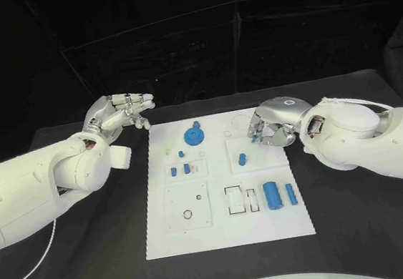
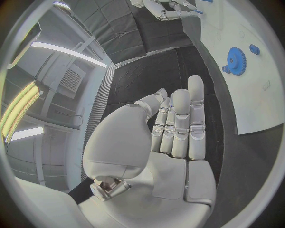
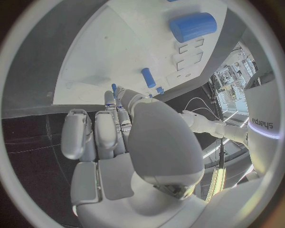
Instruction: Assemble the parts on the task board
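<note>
holding a small blue peg (image 1: 253, 138) upright, right hand (image 1: 270, 125) over board (image 1: 228, 233).

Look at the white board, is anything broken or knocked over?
Nothing stands out. The task board lies flat and square on the table, and the blue gear and the other blue parts sit tidily on it. Nothing looks cracked, spilled or out of place.

Bare desk (image 1: 95, 251) lies open to the left and front of the board (image 1: 279, 228). Right hand (image 1: 268, 128) hangs over the board's upper right corner, blocking it. Gear (image 1: 195, 135) stands upper middle, cylinder (image 1: 271, 194) and peg (image 1: 291, 193) lie lower right.
</note>
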Tool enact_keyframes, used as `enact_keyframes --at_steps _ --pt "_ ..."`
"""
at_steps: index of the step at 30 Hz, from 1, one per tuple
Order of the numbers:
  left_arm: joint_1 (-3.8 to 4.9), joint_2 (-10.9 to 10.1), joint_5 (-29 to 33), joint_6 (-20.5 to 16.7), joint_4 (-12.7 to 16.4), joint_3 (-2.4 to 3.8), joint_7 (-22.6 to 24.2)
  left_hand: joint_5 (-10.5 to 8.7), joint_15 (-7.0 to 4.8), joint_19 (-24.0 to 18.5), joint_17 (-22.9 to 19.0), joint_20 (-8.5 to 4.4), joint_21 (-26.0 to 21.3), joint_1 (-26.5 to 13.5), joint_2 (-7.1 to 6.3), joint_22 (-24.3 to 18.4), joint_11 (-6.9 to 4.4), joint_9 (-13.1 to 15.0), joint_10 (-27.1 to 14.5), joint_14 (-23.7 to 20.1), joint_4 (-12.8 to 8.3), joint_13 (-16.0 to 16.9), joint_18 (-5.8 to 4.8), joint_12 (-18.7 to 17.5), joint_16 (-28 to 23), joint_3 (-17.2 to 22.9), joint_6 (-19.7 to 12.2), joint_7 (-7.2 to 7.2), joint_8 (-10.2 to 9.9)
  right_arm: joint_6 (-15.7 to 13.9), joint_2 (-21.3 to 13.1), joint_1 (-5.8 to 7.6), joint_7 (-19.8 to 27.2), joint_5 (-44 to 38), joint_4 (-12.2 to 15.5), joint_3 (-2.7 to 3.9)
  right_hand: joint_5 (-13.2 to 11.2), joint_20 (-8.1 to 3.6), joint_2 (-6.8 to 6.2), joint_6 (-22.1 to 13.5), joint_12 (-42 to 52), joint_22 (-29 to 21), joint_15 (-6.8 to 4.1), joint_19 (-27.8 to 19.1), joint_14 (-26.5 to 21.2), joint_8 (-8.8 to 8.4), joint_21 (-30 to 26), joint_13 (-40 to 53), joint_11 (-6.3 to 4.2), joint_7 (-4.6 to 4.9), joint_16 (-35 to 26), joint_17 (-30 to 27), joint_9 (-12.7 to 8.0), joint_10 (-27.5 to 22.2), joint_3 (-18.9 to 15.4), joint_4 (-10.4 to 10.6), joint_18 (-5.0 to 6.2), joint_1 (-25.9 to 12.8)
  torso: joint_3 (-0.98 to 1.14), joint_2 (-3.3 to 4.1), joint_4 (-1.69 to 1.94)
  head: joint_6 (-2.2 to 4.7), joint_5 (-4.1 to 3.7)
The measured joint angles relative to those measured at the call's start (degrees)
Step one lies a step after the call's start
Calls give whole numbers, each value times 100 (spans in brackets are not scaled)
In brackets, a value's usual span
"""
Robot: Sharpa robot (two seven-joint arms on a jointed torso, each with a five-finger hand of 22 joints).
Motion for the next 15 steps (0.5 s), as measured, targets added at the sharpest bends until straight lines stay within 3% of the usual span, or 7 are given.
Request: enact_keyframes --at_steps 7,15 --pt "0 1 1 -2 0 0 1 0 0 0 0 0 0 0 0 0 0 0 0 0 0 0 0 0 0 0 0 0 0 -197 -187 33 77 159 520 67 28 -1 -1 0 0 24 0 1 0 -3 0 -1 0 0 0 0 -2 0 36 -36 0 0 1 -2 -1 13 40" --pt "2 30 1 -4 14 0 1 0 0 0 1 0 0 0 0 1 0 0 0 0 0 0 -1 0 0 0 0 0 0 -363 -106 39 210 322 1119 103 32 -1 -22 0 0 87 0 41 0 -21 34 -1 0 0 0 0 -9 0 48 -48 -1 -22 -8 -13 5 15 113"
